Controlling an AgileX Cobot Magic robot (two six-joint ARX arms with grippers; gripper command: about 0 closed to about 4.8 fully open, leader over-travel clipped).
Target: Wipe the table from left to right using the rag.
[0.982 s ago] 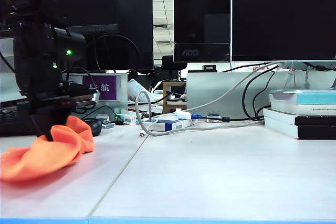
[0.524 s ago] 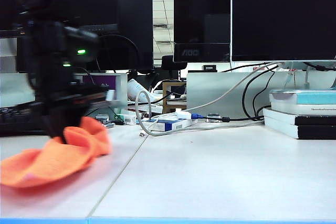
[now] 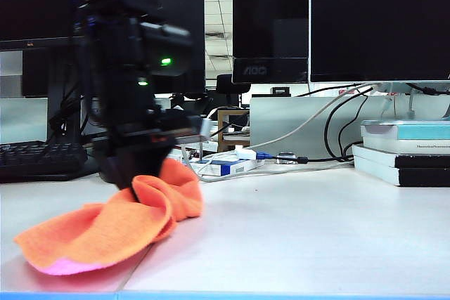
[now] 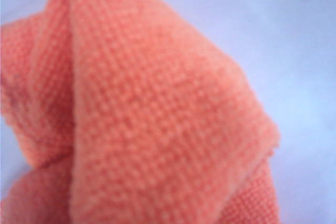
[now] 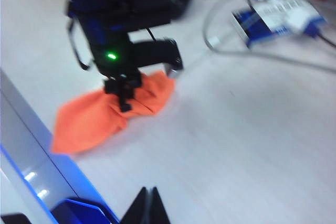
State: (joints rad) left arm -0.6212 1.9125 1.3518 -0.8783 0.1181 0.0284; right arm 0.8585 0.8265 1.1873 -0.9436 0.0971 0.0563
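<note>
The rag (image 3: 116, 226) is lying bunched on the table (image 3: 295, 230), left of the middle in the exterior view, across a seam between two panels. Its raised, folded end is sitting pinched in the left gripper (image 3: 135, 186), and the rest is trailing low toward the left front edge, with a pinkish rim showing underneath. The left gripper is pointing down from a dark, blurred arm and is clamping the cloth at its top fold. In the left wrist view the rag (image 4: 142, 124) is filling nearly the whole picture, out of focus, with pale table (image 4: 294, 35) beside it.

The right gripper (image 5: 147, 205) is hanging above the table with its two dark fingertips pressed together, holding nothing. From its wrist view the rag (image 5: 105, 116) is showing well apart from it, under the left gripper (image 5: 125, 102), near the blue front edge.

Behind the rag a keyboard (image 3: 39, 159) is sitting at the left. Cables (image 3: 295, 131) and a blue-and-white box (image 3: 225, 166) are lying mid-table, books (image 3: 404, 152) are stacked at the right, and monitors (image 3: 380, 22) are standing along the back.
</note>
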